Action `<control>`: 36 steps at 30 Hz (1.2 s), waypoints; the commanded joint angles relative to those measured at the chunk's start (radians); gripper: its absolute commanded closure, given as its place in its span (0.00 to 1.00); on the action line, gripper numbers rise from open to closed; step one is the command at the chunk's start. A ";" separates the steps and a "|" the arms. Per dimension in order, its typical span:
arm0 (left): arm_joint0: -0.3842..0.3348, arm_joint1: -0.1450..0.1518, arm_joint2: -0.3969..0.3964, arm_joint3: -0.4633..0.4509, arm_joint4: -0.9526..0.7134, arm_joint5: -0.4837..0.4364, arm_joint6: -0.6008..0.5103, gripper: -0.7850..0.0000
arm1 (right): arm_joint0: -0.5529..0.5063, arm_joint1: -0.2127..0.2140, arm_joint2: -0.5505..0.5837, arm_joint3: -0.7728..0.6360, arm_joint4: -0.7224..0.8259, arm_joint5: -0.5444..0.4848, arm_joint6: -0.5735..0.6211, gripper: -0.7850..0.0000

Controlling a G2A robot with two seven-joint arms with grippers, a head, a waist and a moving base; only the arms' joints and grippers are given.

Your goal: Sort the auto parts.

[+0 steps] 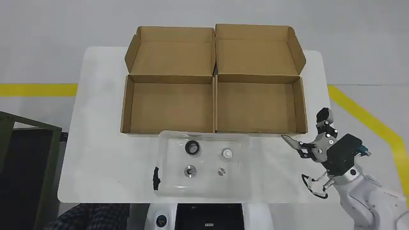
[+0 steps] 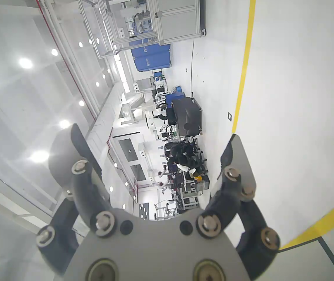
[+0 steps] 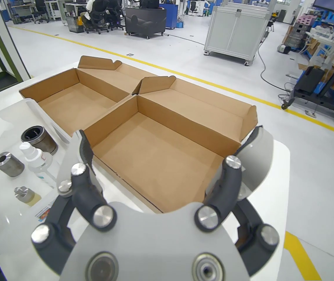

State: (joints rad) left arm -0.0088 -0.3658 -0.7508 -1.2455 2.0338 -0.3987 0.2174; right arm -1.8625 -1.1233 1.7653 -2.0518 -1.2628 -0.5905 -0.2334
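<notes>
A clear tray (image 1: 246,176) at the table's front holds a black ring bearing (image 1: 192,147), a white bottle (image 1: 226,153), a steel cylinder (image 1: 190,170) and a small metal piece (image 1: 221,172). Behind it stand two empty cardboard boxes, left (image 1: 169,105) and right (image 1: 255,105). My right gripper (image 1: 302,124) hangs open beside the tray's right end, near the right box's front corner. In the right wrist view, this gripper (image 3: 169,133) is empty and faces the right box (image 3: 155,153), with the bearing (image 3: 39,138), bottle (image 3: 36,156) and cylinder (image 3: 8,163) off to one side. My left gripper (image 2: 155,131) is open, empty and pointing out into the room.
The white table (image 1: 96,134) has bare surface left of the boxes and tray. Both box lids (image 1: 172,51) stand open at the back. A green cart (image 1: 19,166) stands off the table's left side. A small black piece (image 1: 155,177) sits at the tray's left end.
</notes>
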 commanded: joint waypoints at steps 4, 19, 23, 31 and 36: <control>0.000 0.000 0.000 0.000 0.000 0.000 0.000 0.00 | 0.037 0.002 -0.049 -0.012 -0.011 -0.046 0.044 0.00; 0.000 0.000 0.000 0.000 0.000 0.000 0.000 0.00 | 0.175 0.009 -0.233 0.006 -0.040 -0.174 0.216 0.00; 0.000 0.000 0.000 0.000 0.000 0.000 0.000 0.00 | 0.200 0.011 -0.270 0.012 -0.042 -0.206 0.259 0.00; 0.000 0.000 0.000 0.000 0.000 0.000 0.000 0.00 | 0.217 0.016 -0.330 0.002 -0.066 -0.255 0.324 0.00; 0.000 0.000 0.000 0.000 0.000 0.000 0.000 0.00 | 0.224 0.018 -0.383 0.006 -0.093 -0.269 0.358 0.00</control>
State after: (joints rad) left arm -0.0088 -0.3658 -0.7508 -1.2455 2.0338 -0.3987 0.2174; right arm -1.6406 -1.1054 1.3927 -2.0461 -1.3508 -0.8580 0.1186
